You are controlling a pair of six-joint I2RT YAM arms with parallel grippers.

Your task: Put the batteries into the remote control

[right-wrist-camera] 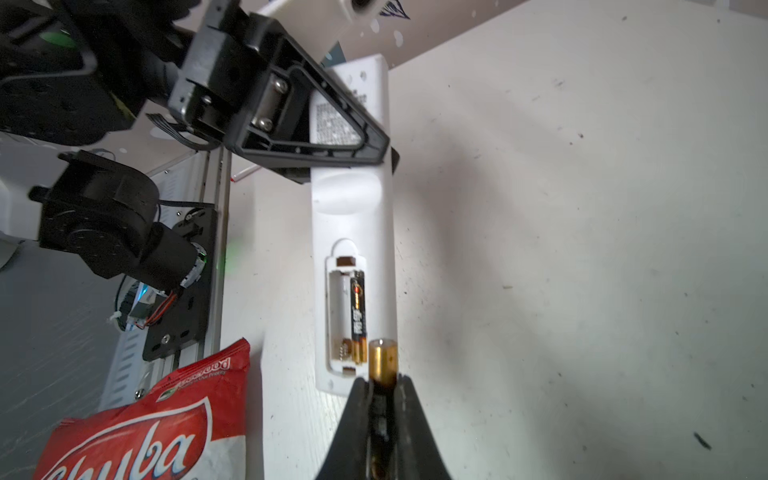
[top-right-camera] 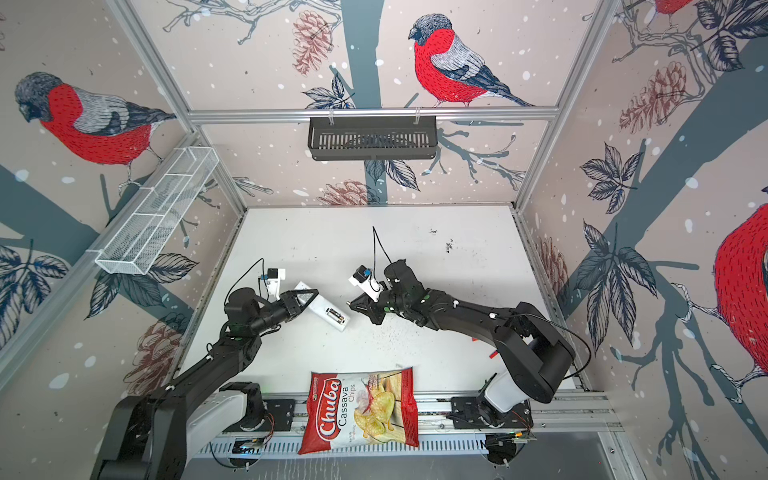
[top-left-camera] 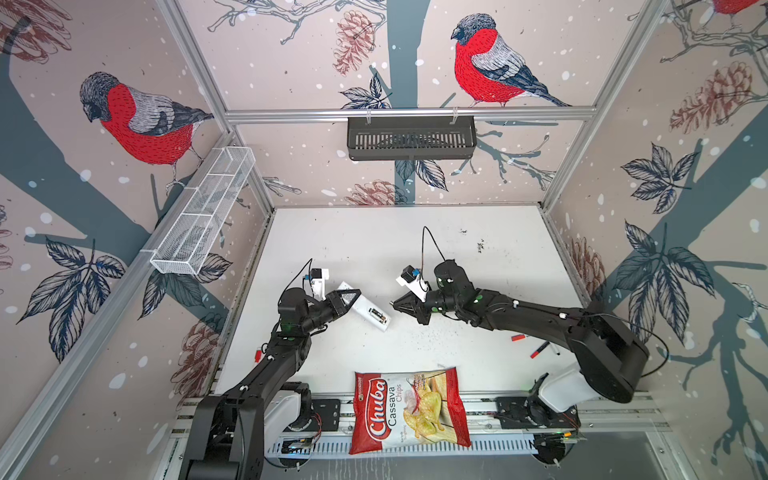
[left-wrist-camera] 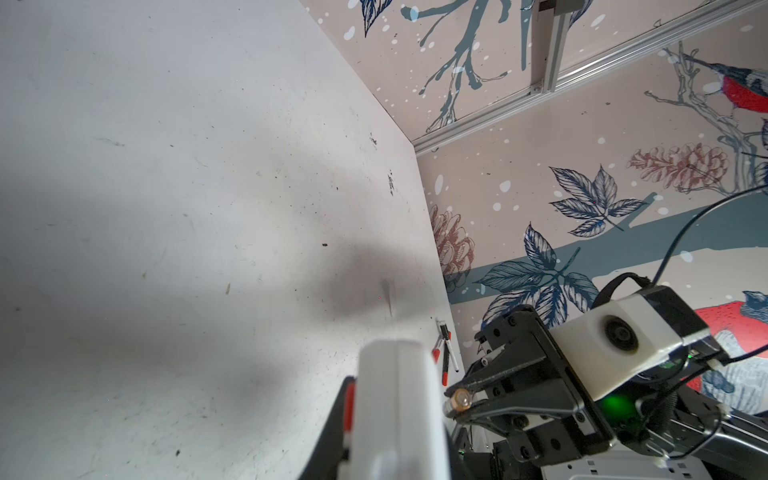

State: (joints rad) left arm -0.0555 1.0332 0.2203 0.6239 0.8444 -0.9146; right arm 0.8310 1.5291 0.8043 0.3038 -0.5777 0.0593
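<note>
Your left jaws are clamped on the far end of the remote control (top-left-camera: 371,313), held back-up at mid-frame in both top views. One battery (right-wrist-camera: 358,307) sits in its open bay. Your right jaws pinch the other battery (right-wrist-camera: 382,358) just beside the bay's near end. On the counter (top-left-camera: 374,241), the chips bag (top-left-camera: 409,409) lies lower centre and the markers (top-left-camera: 540,350) lower right, both well apart from the remote control.

A scuffed white table (top-left-camera: 374,241) is carrying a red chips bag (top-left-camera: 409,409), lying across its front edge at lower centre. Red-tipped markers (top-left-camera: 540,349) are lying at centre right.
</note>
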